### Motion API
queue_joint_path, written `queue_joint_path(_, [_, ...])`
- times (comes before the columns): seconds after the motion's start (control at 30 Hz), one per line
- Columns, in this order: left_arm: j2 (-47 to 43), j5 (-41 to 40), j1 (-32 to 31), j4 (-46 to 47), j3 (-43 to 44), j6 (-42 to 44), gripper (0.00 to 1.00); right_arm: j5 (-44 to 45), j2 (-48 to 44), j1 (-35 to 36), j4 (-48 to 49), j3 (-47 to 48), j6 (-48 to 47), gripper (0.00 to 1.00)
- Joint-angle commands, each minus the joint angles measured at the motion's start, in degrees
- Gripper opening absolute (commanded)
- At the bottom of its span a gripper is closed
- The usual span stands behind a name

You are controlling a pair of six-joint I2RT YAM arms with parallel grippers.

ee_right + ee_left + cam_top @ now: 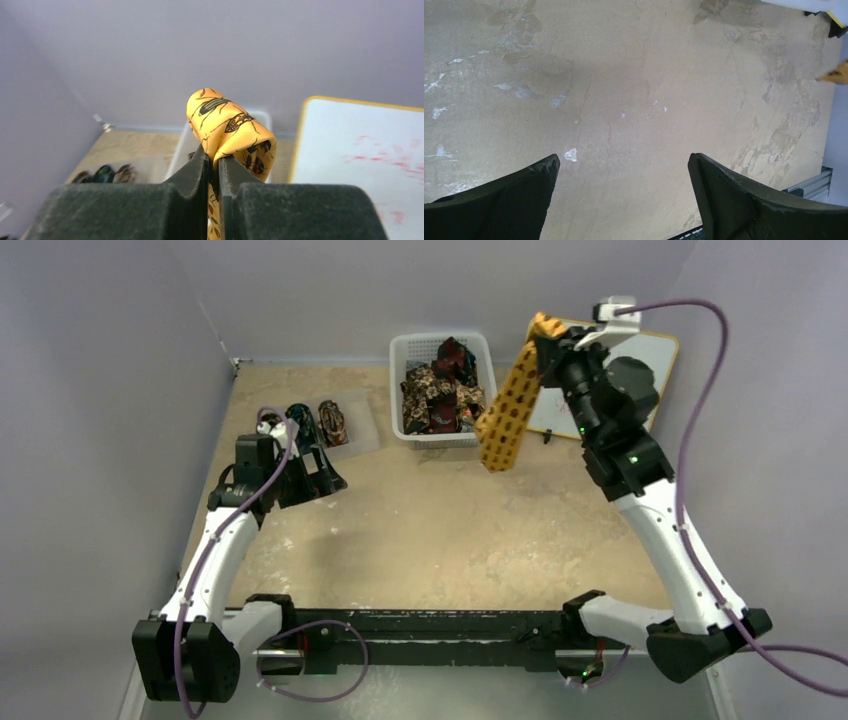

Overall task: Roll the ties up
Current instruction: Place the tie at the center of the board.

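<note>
A golden-yellow tie [510, 405] with dark insect prints hangs in the air from my right gripper [548, 332], raised at the back right. In the right wrist view the right gripper [214, 156] is shut on the tie [227, 127], whose folded end bulges above the jaws. More ties [440, 390] in dark red and brown are heaped in a white basket [487, 348]. Three rolled ties [310, 422] stand at the back left. My left gripper [318, 478] hovers just in front of them. Seen from the left wrist, the left gripper [624, 165] is open, with only bare table between its fingers.
A whiteboard [655, 350] with a yellow rim lies at the back right, under the right arm. Purple walls close in the table on the left, back and right. The beige tabletop [440, 530] spreads between the arms.
</note>
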Motion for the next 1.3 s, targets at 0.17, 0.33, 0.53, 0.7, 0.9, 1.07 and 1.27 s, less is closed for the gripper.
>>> queue_joint_path(0.17, [-1.38, 1.57, 0.18, 1.16, -0.17, -0.12, 1.0, -14.73, 0.4, -1.99, -12.22, 9.59, -11.05, 0.0])
queue_joint_path(0.33, [-3.83, -1.69, 0.19, 0.52, 0.37, -0.68, 0.99, -8.41, 8.56, 15.61, -13.08, -0.15, -12.41, 0.0])
queue_joint_path(0.53, [-10.25, -11.43, 0.18, -1.25, 0.09, -3.37, 0.99, 5.48, 26.15, 34.32, -9.89, -11.5, -3.13, 0.0])
queue_joint_path(0.7, [-10.3, -14.03, 0.21, -2.21, 0.41, -4.09, 0.99, 4.43, 29.32, 40.94, -7.48, -16.11, 0.8, 0.0])
queue_joint_path(0.9, [-8.07, -12.66, 0.32, -2.58, 0.72, -3.81, 0.99, -6.39, 31.08, 45.21, -4.7, -16.06, 2.4, 0.33])
queue_joint_path(1.07, [-7.4, -7.37, 0.23, -0.81, -0.03, -2.24, 1.0, -2.61, 19.86, 43.12, -2.23, -19.84, 6.87, 0.74])
queue_joint_path(1.27, [-5.75, 2.47, 0.19, 2.57, -1.42, 0.6, 1.0, -0.1, 8.31, 25.32, 2.14, -30.33, 20.02, 0.81])
